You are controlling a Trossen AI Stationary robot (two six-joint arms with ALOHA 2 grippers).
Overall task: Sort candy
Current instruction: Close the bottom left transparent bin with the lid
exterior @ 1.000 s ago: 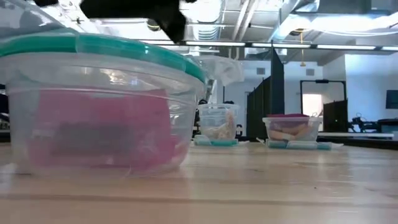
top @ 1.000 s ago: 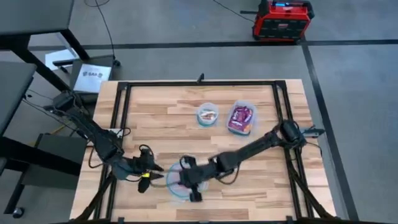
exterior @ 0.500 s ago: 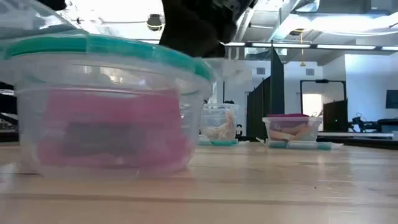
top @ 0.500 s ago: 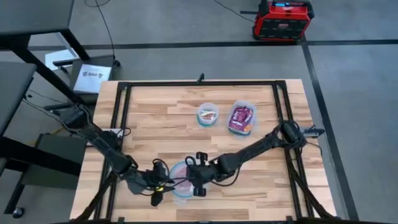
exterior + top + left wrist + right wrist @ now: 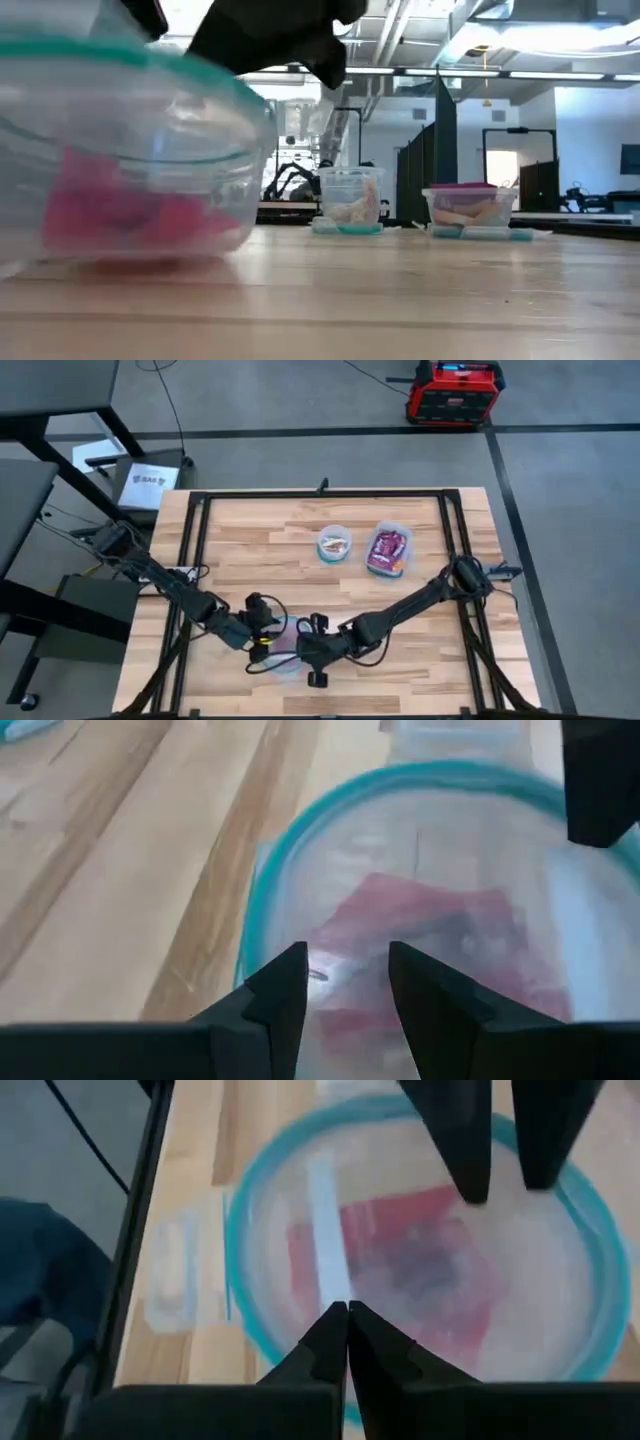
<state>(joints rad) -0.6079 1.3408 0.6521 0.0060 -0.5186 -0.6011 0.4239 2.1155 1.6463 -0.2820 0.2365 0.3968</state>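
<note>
While both arms are crowding the same spot in the high view, the left gripper [image 5: 262, 641] and the right gripper [image 5: 305, 652] are hovering at opposite edges of the clear round teal-rimmed plastic container [image 5: 284, 657] near the front of the wooden slatted table [image 5: 250, 550]; a collision between the two looks like the main risk, as does a nudge sliding the tub off the front edge. Jaw states are not readable from up here. Farther back, a small round clear tub [image 5: 334, 545] and a rectangular clear tub of purple packets [image 5: 388, 549] are standing well apart from the action.

Low view: the container is sitting tilted or blurred at the left with the flat red candy packets [image 5: 130, 210] lying on its bottom, dark gripper bulk hanging above its rim. Tipping it could spill them.

Left wrist view: fingers [image 5: 278, 995] are standing spread, a gap between them, poised over the rim; the red candy is lying beyond and below them, not between them.

Right wrist view: fingers [image 5: 328, 1338] are pressing together, holding nothing visible; the red packets are lying inside the tub, just beyond the tips.
</note>
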